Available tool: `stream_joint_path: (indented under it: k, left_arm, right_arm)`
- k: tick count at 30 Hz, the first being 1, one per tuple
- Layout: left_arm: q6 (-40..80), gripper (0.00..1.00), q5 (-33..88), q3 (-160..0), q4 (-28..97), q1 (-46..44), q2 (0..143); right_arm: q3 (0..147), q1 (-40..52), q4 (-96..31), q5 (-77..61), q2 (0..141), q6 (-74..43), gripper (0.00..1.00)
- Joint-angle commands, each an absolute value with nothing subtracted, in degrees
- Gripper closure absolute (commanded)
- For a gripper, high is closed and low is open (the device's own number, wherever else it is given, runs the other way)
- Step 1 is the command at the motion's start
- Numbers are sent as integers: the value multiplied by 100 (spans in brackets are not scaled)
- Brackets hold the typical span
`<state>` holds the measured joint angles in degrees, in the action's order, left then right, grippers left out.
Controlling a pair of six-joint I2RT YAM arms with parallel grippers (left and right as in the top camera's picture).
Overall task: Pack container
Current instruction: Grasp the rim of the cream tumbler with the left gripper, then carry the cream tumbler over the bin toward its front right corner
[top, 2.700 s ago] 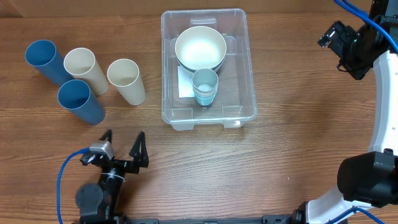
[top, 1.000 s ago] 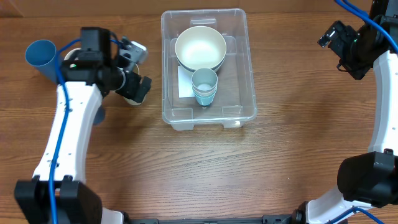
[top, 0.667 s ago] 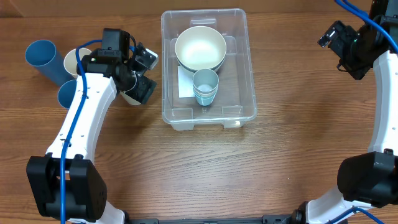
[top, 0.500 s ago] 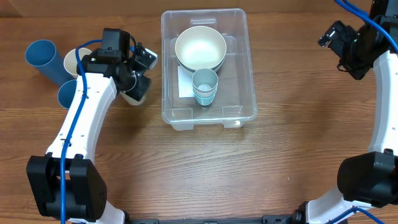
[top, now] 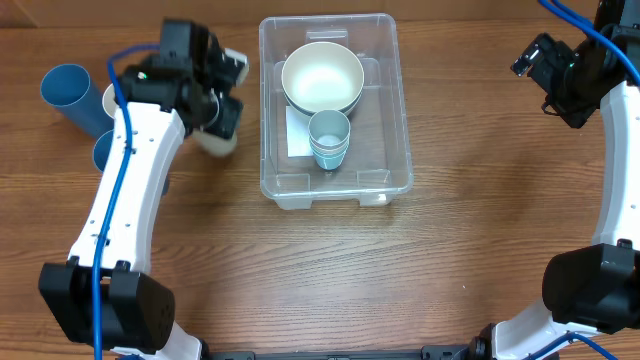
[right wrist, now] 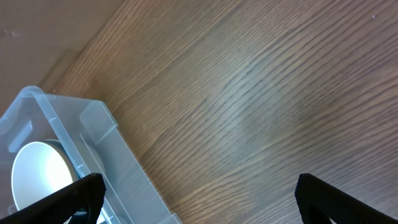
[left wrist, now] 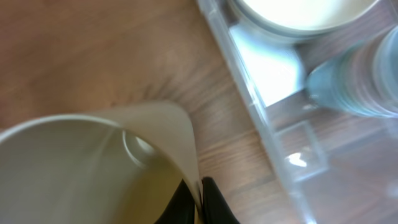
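Your left arm wears a long, glossy white shell set between black joint housings. A thin blue cable runs along it and loops over the black wrist. The left end effector is black, with a pale grey block on top, and up close its fingers look like thin dark blades. Your right arm is built alike, with a curved white link, a bulky black base joint and a second blue cable near the top. Of the right end effector you see the black body and blunt black fingertips.
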<state>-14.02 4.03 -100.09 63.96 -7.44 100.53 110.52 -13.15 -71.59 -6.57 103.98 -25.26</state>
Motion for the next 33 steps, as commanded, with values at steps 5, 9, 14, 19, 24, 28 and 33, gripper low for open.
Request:
stream_joint_path:
  k: [5,9,14,19,24,28,33]
  left_arm:
    - [-1068,96,674,-12698,7811,-947,9957]
    - [-1529,96,1415,-13450,8337,-1378,9944]
    - [-2034,96,1933,-13592,8364,-2285,9929]
    - [-2399,96,1933,-13581,8383,-3087,9931]
    - [-2685,96,1911,-13353,8357,-3522,9948]
    - [-2705,96,1914,-13148,8313,-3533,10097]
    - [-2727,96,2171,-12975,8195,-3533,10549]
  right_arm:
    - [11177,-1321,-7126,-609,10318,-2536,0]
    - [11177,-1321,-7124,-609,10318,-2536,0]
    - [11177,-1321,-7124,-609,10318,-2534,0]
    - [11177,-1321,-7126,-609,10318,-2534,0]
    - [11177,-1321,-7124,-611,10318,-2534,0]
    - [11177,-1321,-7124,-609,10318,-2536,0]
    - [11177,-1321,-7126,-609,10318,-2536,0]
